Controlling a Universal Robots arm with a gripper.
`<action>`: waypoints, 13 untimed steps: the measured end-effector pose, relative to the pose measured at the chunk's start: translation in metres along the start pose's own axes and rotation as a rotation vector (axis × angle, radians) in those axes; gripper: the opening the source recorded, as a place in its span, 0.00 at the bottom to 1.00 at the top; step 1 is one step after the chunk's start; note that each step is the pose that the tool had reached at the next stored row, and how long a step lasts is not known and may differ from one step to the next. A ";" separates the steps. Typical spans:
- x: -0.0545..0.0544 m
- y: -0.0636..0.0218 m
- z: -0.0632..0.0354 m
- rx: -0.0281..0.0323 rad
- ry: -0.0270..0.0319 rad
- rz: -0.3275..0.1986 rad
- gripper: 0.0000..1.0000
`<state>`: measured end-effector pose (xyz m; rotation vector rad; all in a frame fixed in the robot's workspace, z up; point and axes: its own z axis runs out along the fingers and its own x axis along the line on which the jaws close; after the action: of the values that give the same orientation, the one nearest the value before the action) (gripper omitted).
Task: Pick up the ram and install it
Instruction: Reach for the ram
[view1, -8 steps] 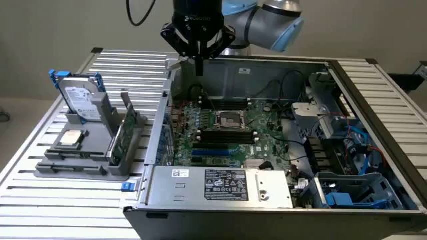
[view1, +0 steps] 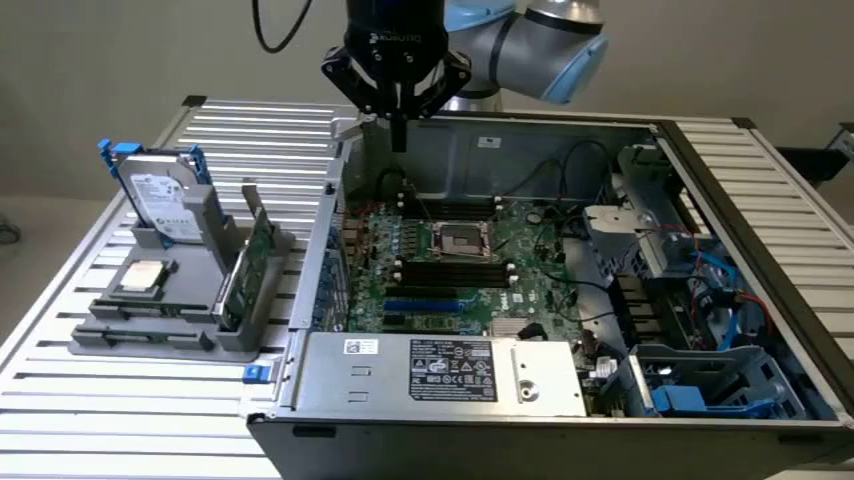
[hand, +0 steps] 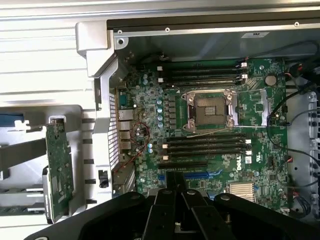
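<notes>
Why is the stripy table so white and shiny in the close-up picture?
Wrist view: light glares off the slatted table, washing its stripes out; exterior view: the slats show evenly lit, while the motherboard looks dimmer inside the case.

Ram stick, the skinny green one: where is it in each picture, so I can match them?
Exterior view: the ram stick stands on edge in the gray holder, on the exterior view's left, outside the computer case.
Wrist view: the ram stick stands in the gray holder, just outside the computer case.
Shared landmark: the square silver chip socket on the big green board.
</notes>
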<state>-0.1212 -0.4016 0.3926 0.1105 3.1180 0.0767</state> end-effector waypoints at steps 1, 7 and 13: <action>0.000 -0.0002 0.0000 0.0001 0.0014 0.000 0.11; 0.024 -0.0020 0.0007 0.0001 0.0027 0.000 0.11; 0.051 -0.0042 0.0025 0.0001 0.0031 0.000 0.11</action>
<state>-0.1720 -0.4021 0.3889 0.1108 3.1211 0.0769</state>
